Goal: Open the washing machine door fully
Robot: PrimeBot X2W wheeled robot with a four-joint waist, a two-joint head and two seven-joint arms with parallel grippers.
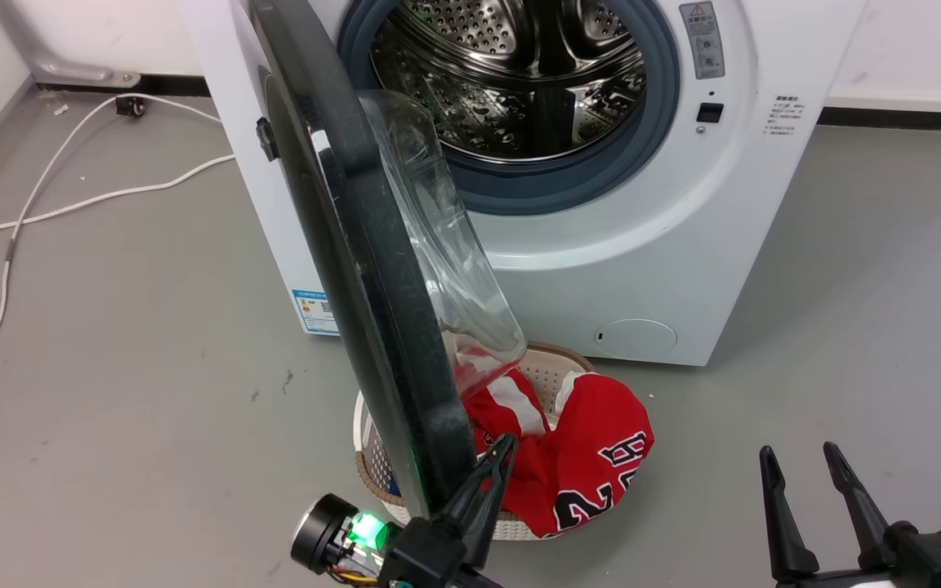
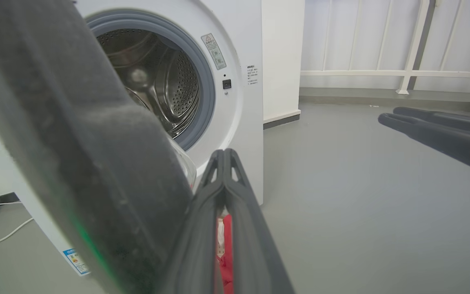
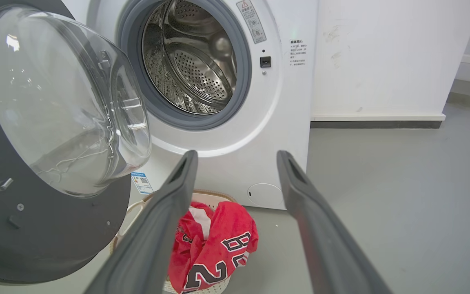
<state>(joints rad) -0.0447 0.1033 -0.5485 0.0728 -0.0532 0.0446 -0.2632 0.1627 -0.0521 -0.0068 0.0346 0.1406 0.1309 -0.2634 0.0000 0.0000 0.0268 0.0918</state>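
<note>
Although the washing machine door (image 1: 364, 269) is already unlatched and stands out from the front of the washing machine (image 1: 642, 245) at roughly a right angle, the task looks only part done: the door seems to have more arc to travel before it lies back toward the machine's left flank. The left gripper (image 1: 506, 447) sits in front of the machine at the door's lower outer edge, its two fingers pressed together with nothing between them, and it seems to touch the rim's inner face. The right gripper (image 1: 797, 451) hangs before the machine's right corner, well apart from the door, jaws spread wide and empty. A basket (image 1: 371, 457) holding a red jersey (image 1: 601, 457) stands just in front of the machine, under the door's glass bowl. What is left, on this reading, is a push of the rim outward and leftward
</note>
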